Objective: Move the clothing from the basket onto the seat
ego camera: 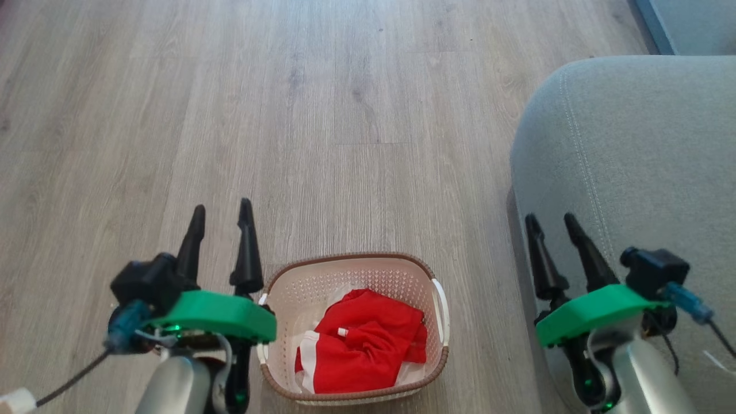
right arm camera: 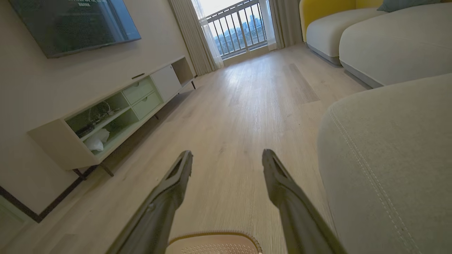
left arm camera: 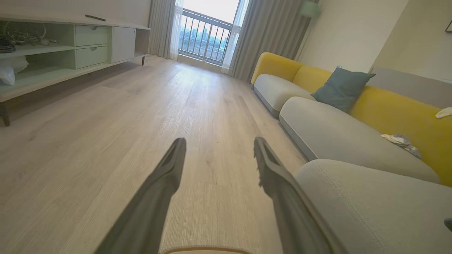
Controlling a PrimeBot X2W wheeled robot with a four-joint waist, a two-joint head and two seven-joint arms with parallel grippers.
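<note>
A cream basket (ego camera: 299,287) with a brown rim stands on the wood floor at the bottom middle of the head view, and its rim (right arm camera: 215,235) peeks in at the bottom of the right wrist view. Crumpled red clothing (ego camera: 362,345) with white trim lies inside it. The grey seat (ego camera: 638,167) with a stitched seam fills the right side. My left gripper (ego camera: 221,210) hovers open left of the basket, holding nothing. Over the seat's near edge, my right gripper (ego camera: 552,221) is open and empty too. Both point forward along the floor.
A long low TV cabinet (left arm camera: 70,49) runs along the left wall under a television (right arm camera: 74,24). The sofa carries on ahead with yellow backrests (left arm camera: 388,109), a teal cushion (left arm camera: 340,88) and a small cloth (left arm camera: 400,141). A balcony door (left arm camera: 208,31) closes the far end.
</note>
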